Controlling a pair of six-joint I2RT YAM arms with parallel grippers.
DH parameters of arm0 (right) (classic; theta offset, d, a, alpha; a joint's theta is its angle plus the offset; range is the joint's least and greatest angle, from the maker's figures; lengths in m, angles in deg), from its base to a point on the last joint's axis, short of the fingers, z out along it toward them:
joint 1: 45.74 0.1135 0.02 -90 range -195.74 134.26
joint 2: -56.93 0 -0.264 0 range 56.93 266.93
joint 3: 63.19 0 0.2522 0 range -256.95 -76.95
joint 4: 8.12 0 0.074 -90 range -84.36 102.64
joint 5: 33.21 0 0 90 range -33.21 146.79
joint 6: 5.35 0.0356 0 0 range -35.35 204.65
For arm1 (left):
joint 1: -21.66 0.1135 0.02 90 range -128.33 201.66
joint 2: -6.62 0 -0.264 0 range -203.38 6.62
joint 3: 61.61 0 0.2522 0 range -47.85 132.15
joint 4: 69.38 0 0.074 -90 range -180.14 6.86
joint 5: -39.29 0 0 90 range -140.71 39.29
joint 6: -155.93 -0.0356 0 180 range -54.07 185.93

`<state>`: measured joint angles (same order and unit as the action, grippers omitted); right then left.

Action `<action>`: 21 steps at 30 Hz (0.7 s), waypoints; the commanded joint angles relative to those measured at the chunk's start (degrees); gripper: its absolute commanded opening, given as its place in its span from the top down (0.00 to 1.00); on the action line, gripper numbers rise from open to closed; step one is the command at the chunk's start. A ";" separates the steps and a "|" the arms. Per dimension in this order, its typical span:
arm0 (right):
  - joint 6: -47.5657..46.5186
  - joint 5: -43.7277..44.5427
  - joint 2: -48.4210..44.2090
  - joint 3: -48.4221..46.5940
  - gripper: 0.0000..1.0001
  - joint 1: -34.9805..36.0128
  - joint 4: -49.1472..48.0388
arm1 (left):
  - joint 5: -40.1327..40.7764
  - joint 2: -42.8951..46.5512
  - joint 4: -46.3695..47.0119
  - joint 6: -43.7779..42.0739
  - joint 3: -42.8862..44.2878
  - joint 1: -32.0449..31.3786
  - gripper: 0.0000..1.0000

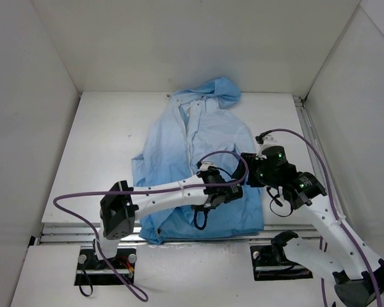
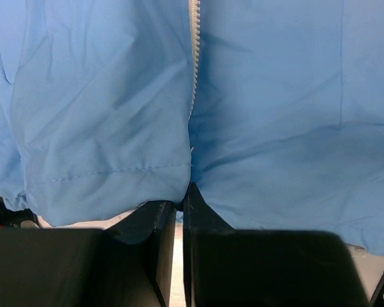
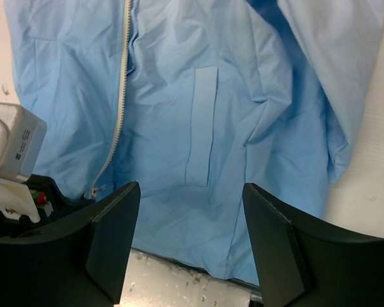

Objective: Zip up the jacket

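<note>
The light blue jacket point(image 1: 179, 153) lies flat on the white table point(image 1: 102, 153), hood at the far end and hem near me. Its white zipper point(image 2: 193, 57) runs up the middle and also shows in the right wrist view point(image 3: 118, 115), with the slider point(image 3: 93, 190) low near the hem. My left gripper point(image 1: 212, 197) is shut, pinching the jacket's hem point(image 2: 179, 203) right below the zipper. My right gripper point(image 1: 251, 169) is open and empty, hovering over the jacket's lower right panel point(image 3: 189, 188) by a front pocket point(image 3: 201, 125).
White walls enclose the table on three sides. A metal rail point(image 1: 198, 240) runs along the near table edge, just below the hem, and shows in the right wrist view point(image 3: 179, 281). My left arm's white link point(image 3: 13, 147) sits close to the right gripper. Purple cables point(image 1: 70, 204) loop off both arms.
</note>
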<state>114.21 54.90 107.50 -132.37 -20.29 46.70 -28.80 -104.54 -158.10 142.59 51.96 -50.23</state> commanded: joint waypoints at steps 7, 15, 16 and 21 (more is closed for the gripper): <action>-4.51 -17.17 -0.65 -0.65 0.25 -0.31 -10.19 | 4.90 26.63 10.84 -0.98 -16.71 3.08 1.00; -2.58 -31.31 0.76 -0.57 0.16 -0.05 -21.36 | 4.46 55.83 34.77 -10.38 -39.23 8.18 1.00; -1.88 -32.55 1.02 -0.05 0.19 -0.14 -24.15 | 4.28 57.44 35.66 -11.09 -40.21 8.18 1.00; 2.60 -41.17 2.34 3.12 0.36 1.44 -38.99 | 4.10 65.69 39.52 -13.73 -44.51 8.71 1.00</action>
<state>113.51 21.85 108.89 -130.49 -19.91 22.83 -25.74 -41.22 -126.65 132.56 8.44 -41.91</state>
